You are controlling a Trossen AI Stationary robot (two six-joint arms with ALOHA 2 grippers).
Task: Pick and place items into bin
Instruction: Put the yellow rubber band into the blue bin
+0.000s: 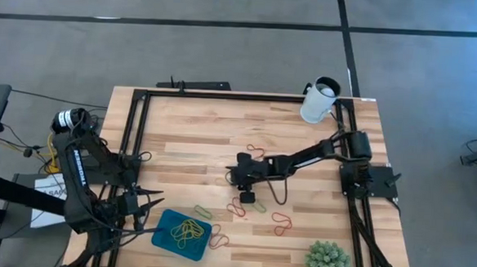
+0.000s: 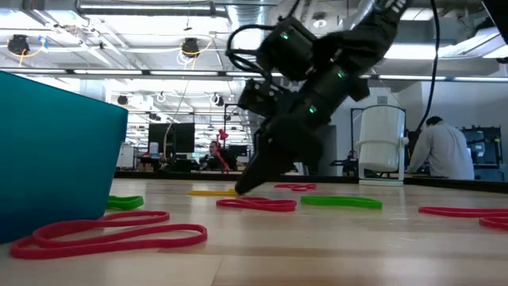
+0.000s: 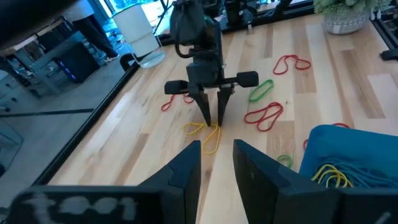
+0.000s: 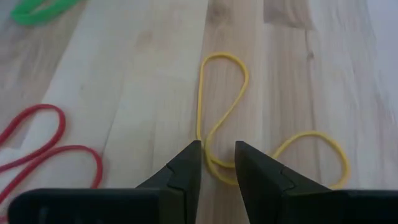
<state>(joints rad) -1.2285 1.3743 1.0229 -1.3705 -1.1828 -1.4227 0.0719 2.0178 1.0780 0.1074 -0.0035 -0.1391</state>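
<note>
the right gripper [image 4: 217, 163] is pointing down at a twisted yellow band [image 4: 227, 102] near the middle of the table [image 1: 197, 139], its fingers narrowed to a slim gap with the band's crossing strands showing in that gap. whether the tips are already pinching the rubber is not clear. the bin [image 1: 164, 237] is sitting near the table's front edge toward the left arm, already holding several yellow bands [image 1: 188, 231], well apart from this band.

the main risk is a missed grasp: the band is lying flat and thin, so the tips may be closing just above it or sliding off and scraping wood. if they catch only one strand, the loop could stretch and snap free on the lift. a red band [image 4: 37, 146] and a green one [image 4: 37, 11] are lying nearby but apart, so snagging them is looking unlikely.

the left gripper [image 3: 217, 163] is waiting beside the bin, fingers slightly apart, empty.
</note>
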